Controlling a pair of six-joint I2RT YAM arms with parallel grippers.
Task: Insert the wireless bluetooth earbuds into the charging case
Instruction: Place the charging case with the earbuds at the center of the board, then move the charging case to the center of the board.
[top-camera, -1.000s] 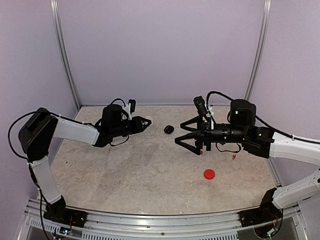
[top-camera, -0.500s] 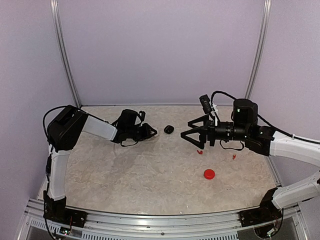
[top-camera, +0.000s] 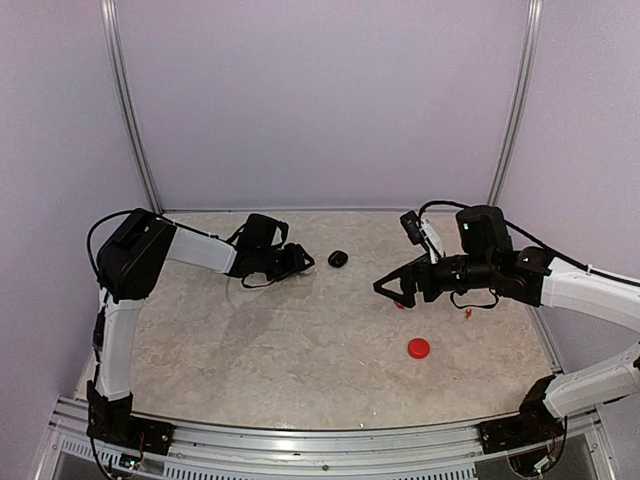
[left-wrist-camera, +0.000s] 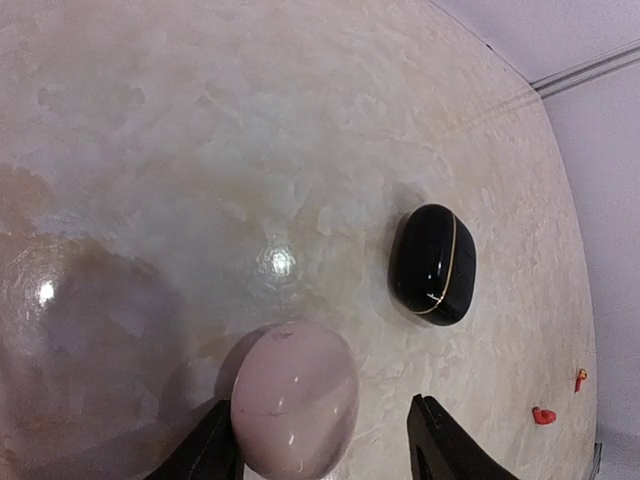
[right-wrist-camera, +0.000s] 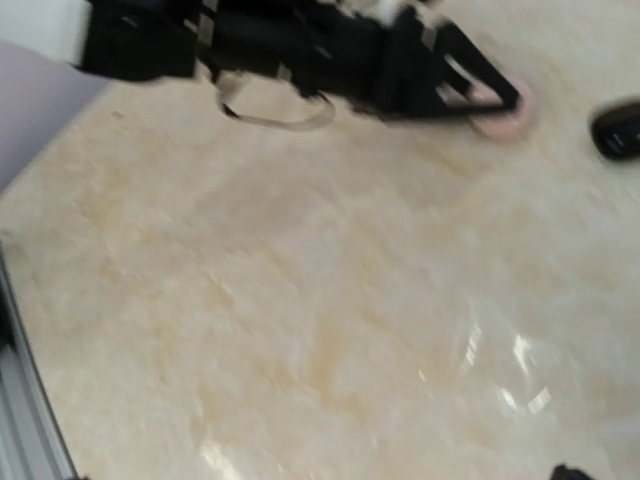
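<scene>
A pale pink rounded charging case lies closed on the table between the fingers of my left gripper. The gripper is open: its left finger sits against the case and the right finger stands well off it. A closed black case with a gold seam lies just beyond. Two tiny red earbuds lie farther right. From above, my right gripper hangs open and high over the table, next to a red earbud. The other red earbud lies under its arm.
A red round case sits toward the near right. The black case lies between the two grippers. The blurred right wrist view shows the left arm and the pink case. Walls close off the back and sides.
My left arm reached right toward the black case, and its jaws have now spread away from the pink case. My right gripper drew back to the right and dropped lower.
</scene>
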